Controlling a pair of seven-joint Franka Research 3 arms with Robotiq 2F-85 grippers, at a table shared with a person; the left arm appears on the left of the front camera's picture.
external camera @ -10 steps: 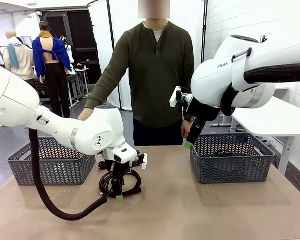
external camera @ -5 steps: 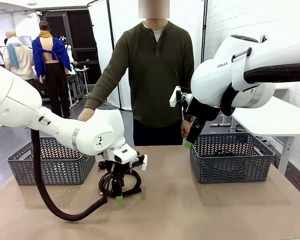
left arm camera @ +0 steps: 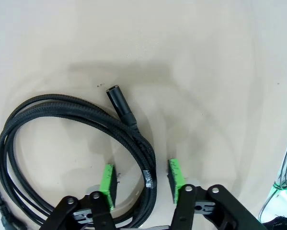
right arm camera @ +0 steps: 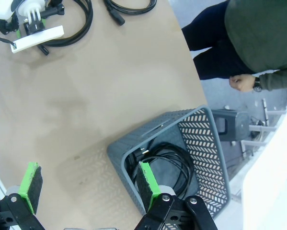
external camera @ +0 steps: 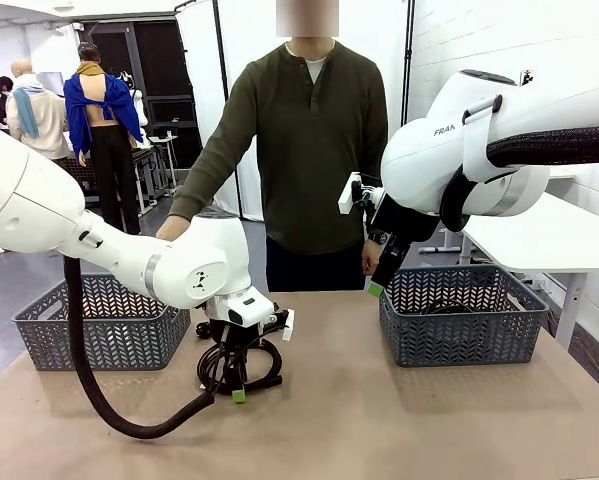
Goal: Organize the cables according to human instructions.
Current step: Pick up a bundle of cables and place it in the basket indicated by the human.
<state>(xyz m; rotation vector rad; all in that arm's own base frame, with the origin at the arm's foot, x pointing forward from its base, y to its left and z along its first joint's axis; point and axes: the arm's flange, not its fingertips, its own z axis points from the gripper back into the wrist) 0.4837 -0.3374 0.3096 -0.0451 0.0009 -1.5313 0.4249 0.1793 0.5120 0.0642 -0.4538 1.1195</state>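
Left hand (left arm camera: 141, 179) low on surface (left arm camera: 205, 72), same spot as a second ago. Pads straddle strand of coiled cable (left arm camera: 57, 103), gaps both sides: not yet clenched. Grasp looks imminent. Right hand (right arm camera: 88, 184) released, empty, over basket (right arm camera: 200, 139) holding another cable (right arm camera: 177, 163).

Bright, even indoor light from overhead in every view. Soft diffuse shadows fall on the surface (external camera: 379, 420) under the arms and beside the basket (right arm camera: 200, 139). Left wrist view is slightly washed out, but the cable (left arm camera: 62, 104) is sharp. Wrist views bend at the edges.
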